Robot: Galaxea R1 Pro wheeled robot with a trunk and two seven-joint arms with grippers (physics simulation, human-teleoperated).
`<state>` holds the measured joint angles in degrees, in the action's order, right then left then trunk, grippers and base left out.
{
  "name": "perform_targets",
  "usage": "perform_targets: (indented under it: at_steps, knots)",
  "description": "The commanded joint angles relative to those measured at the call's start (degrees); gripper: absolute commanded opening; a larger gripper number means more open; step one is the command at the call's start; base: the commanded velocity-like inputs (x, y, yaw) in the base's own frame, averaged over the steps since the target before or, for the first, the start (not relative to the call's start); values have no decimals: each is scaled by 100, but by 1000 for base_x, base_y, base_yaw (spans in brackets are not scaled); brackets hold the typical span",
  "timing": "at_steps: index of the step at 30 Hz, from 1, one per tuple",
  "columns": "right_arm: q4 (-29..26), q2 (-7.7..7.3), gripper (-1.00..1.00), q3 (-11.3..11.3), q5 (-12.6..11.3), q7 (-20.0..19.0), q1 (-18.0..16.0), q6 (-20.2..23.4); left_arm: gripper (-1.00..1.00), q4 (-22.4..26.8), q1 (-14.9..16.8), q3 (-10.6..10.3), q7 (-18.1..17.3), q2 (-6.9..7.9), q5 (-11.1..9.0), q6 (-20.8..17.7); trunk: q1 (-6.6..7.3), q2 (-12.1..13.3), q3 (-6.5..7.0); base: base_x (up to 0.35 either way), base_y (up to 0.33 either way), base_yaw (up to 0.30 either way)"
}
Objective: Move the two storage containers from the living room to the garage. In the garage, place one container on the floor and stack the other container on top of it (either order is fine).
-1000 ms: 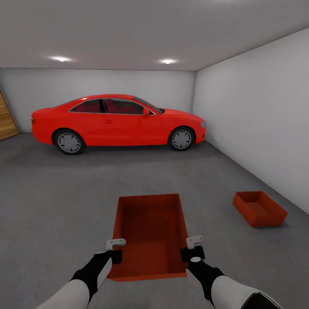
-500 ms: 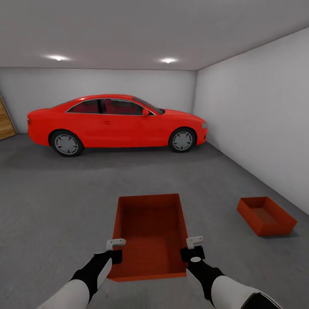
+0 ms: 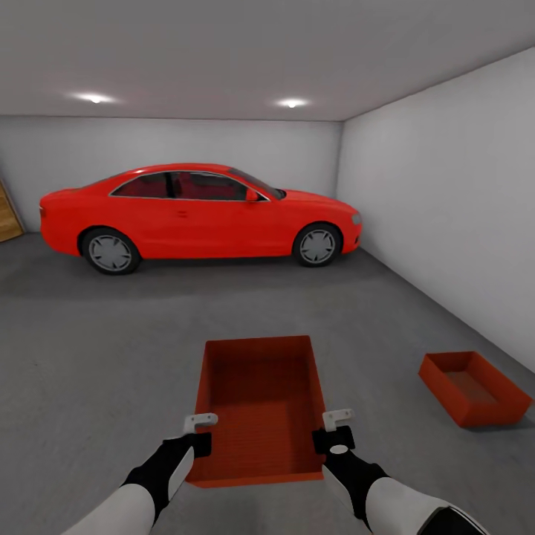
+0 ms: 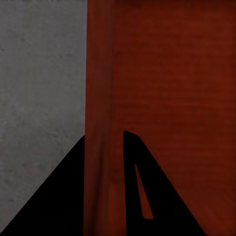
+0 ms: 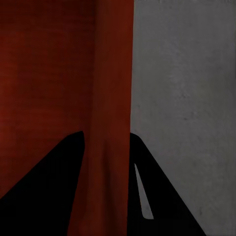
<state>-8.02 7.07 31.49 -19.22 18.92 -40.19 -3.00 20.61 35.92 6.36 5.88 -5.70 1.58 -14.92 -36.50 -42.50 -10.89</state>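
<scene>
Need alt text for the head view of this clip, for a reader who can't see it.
Both end effectors, left and right, hold an orange-red storage container by its side walls above the grey garage floor. A second container sits on the floor by the right wall; a red car is parked beyond.

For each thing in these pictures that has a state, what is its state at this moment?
Held container: empty, gripped by both side walls, carried above the floor.
Second container: empty, resting on the floor near the right wall.
Left gripper: shut on the held container's left wall.
Right gripper: shut on its right wall.
Red car: parked, doors closed.
</scene>
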Motion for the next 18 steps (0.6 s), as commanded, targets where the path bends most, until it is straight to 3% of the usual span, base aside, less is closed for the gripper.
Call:
perform_targets:
  at_steps: [1,18]
  knots:
    - [20,-39,-100,-90,-143,15,-6,-32,-100,31,3,-4,35,263,88,-37,-4,-7,-9,319,0,0]
    - [20,-39,-100,-91,-143,15,-6,-28,-100,31,3,-4,27,263,88,-37,-4,-7,-9,319,0,0]
